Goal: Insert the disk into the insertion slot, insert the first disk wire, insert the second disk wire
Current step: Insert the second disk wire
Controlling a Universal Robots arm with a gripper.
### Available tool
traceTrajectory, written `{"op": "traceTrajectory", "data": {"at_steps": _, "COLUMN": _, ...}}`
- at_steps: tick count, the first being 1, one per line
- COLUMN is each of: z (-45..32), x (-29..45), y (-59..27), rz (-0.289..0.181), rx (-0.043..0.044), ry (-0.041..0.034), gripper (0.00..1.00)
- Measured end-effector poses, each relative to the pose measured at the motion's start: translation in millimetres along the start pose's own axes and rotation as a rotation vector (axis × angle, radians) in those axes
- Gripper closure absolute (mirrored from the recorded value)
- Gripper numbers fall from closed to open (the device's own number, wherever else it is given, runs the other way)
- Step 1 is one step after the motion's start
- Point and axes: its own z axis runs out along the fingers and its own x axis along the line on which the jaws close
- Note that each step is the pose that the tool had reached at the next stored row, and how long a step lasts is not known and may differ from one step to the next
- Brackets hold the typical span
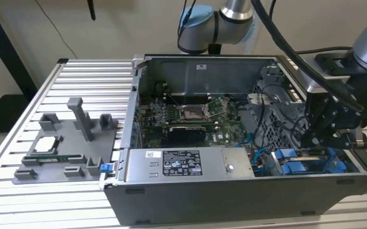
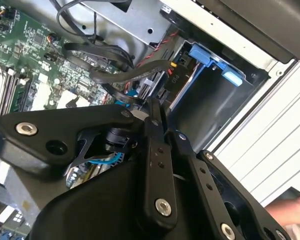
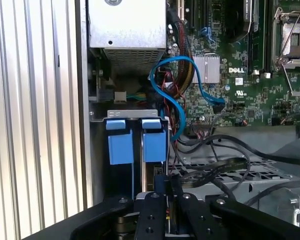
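Observation:
The disk sits in its blue carrier (image 3: 154, 140) inside the insertion slot (image 3: 125, 114), the grey bay at the case's corner on the exterior view's right. Its blue frame (image 1: 301, 164) shows below my gripper (image 1: 312, 144). In both wrist views my gripper (image 3: 162, 184) is down in the case just behind the carrier's two blue tabs. The fingers (image 2: 157, 145) are closed together on a small dark disk wire connector (image 3: 161, 180). A black connector with red and yellow wires (image 2: 176, 75) lies against the disk's end beside the blue frame (image 2: 210, 59).
The grey labelled power-supply box (image 1: 183, 164) lies along the case's front wall. A looped blue cable (image 3: 165, 75) and several black cables (image 3: 215, 170) crowd the motherboard (image 1: 190, 114) near the bay. A grey parts fixture (image 1: 62, 152) stands on the slatted table at the exterior view's left.

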Motion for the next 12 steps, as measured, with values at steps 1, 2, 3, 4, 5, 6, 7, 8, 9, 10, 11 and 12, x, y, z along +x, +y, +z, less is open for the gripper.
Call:
{"op": "traceTrajectory", "data": {"at_steps": 1, "z": 0.6, "x": 0.1, "y": 0.1, "rz": 0.000, "rx": 0.0016, "ry": -0.0001, "gripper": 1.00}}
{"op": "traceTrajectory", "data": {"at_steps": 2, "z": 1.0, "x": 0.1, "y": 0.1, "rz": 0.000, "rx": 0.0046, "ry": -0.0001, "gripper": 1.00}}
{"op": "traceTrajectory", "data": {"at_steps": 3, "z": 1.6, "x": 0.2, "y": 0.1, "rz": -0.001, "rx": 0.0100, "ry": -0.0004, "gripper": 1.00}}
{"op": "traceTrajectory", "data": {"at_steps": 4, "z": 2.1, "x": 0.2, "y": 0.0, "rz": -0.002, "rx": 0.0180, "ry": -0.0006, "gripper": 1.00}}
{"op": "traceTrajectory", "data": {"at_steps": 5, "z": 2.6, "x": 0.3, "y": 0.0, "rz": -0.003, "rx": 0.0273, "ry": -0.0012, "gripper": 1.00}}
{"op": "traceTrajectory", "data": {"at_steps": 6, "z": 3.1, "x": 0.4, "y": 0.0, "rz": -0.004, "rx": 0.0352, "ry": -0.0017, "gripper": 1.00}}
{"op": "traceTrajectory", "data": {"at_steps": 7, "z": 3.2, "x": 0.7, "y": 0.0, "rz": -0.004, "rx": 0.0381, "ry": -0.0017, "gripper": 1.00}}
{"op": "traceTrajectory", "data": {"at_steps": 8, "z": 3.3, "x": 1.2, "y": -0.1, "rz": -0.004, "rx": 0.0384, "ry": -0.0018, "gripper": 1.00}}
{"op": "traceTrajectory", "data": {"at_steps": 9, "z": 3.4, "x": 1.3, "y": -0.1, "rz": -0.004, "rx": 0.0386, "ry": -0.0018, "gripper": 1.00}}
{"op": "traceTrajectory", "data": {"at_steps": 10, "z": 3.6, "x": 1.3, "y": -0.1, "rz": -0.004, "rx": 0.0393, "ry": -0.0017, "gripper": 1.00}}
{"op": "traceTrajectory", "data": {"at_steps": 11, "z": 4.0, "x": 1.4, "y": 0.0, "rz": -0.004, "rx": 0.0407, "ry": -0.0018, "gripper": 1.00}}
{"op": "traceTrajectory", "data": {"at_steps": 12, "z": 4.3, "x": 1.7, "y": -0.1, "rz": -0.005, "rx": 0.0415, "ry": -0.0019, "gripper": 1.00}}
